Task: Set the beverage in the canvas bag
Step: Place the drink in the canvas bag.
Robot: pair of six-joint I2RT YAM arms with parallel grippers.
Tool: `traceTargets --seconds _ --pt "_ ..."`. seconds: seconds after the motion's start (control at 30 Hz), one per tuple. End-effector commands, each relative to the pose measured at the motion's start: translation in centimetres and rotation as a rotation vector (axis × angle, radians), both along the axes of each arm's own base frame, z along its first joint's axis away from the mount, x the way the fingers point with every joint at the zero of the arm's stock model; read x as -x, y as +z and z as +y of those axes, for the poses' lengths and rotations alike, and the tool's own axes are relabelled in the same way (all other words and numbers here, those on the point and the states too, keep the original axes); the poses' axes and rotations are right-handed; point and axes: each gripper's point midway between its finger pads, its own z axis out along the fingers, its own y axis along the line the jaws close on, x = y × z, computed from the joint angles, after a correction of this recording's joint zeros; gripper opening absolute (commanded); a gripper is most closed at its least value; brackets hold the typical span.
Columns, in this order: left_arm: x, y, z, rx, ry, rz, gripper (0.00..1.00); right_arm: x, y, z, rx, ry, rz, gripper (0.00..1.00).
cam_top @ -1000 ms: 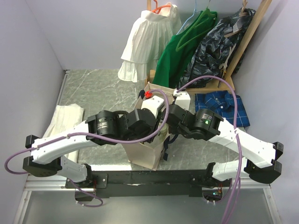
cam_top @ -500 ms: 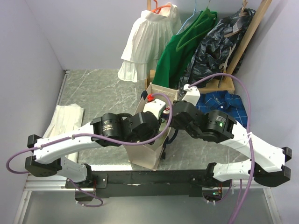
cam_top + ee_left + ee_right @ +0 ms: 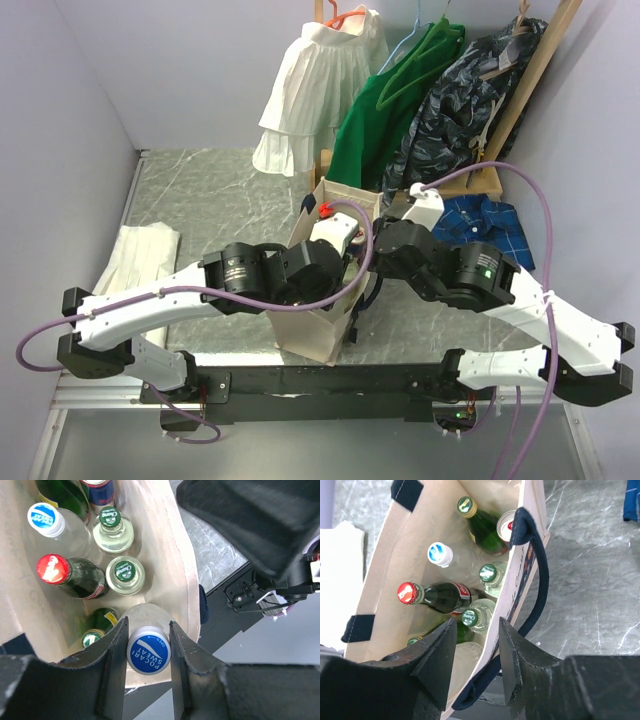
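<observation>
Canvas is what's worrying me most: the canvas bag [image 3: 170, 545] is soft-walled, and I am holding the blue-capped bottle [image 3: 149, 652] just inside its mouth, hard against the near wall. My left gripper [image 3: 149, 632] is clamping that bottle at the cap and neck. My right gripper [image 3: 476, 630] is hovering with its fingers apart, straddling the bag's rim; I cannot tell whether it is touching the cloth.

If I am letting go too high, the bottle is likely dropping and knocking against the glass beside it. If I am pressing outward, the wall could be folding or the whole bag tipping toward the arms' bases. A grip this high up is also leaving the body free to swing.

Counting what is in the bag:
- four green-capped bottles [image 3: 490, 572]
- one red-capped bottle [image 3: 407, 592]
- one bottle with a blue-and-white cap [image 3: 440, 554]
- what looks like one can [image 3: 507, 525], half hidden by a navy handle [image 3: 540, 580]

With mine, that is making seven bottles. I am seeing one bag with two handles.
</observation>
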Motion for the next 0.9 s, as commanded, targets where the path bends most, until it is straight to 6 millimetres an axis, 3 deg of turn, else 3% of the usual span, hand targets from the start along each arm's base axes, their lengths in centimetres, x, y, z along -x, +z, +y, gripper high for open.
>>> traceTargets --seconds 0.0,0.3,0.87 --pt "0.4 2.9 -3.2 0.179 -0.029 -0.005 0.01 -0.5 1.0 -1.8 -0.037 -0.08 -0.041 0.47" --pt "0.4 0.4 -3.4 0.123 -0.011 0.026 0.01 -0.4 1.3 -3.1 -0.059 -0.106 -0.052 0.48" --pt "-0.3 -2.6 -2.6 0.055 0.058 0.026 0.01 -0.7 0.6 -3.8 -0.042 -0.131 -0.038 0.49"
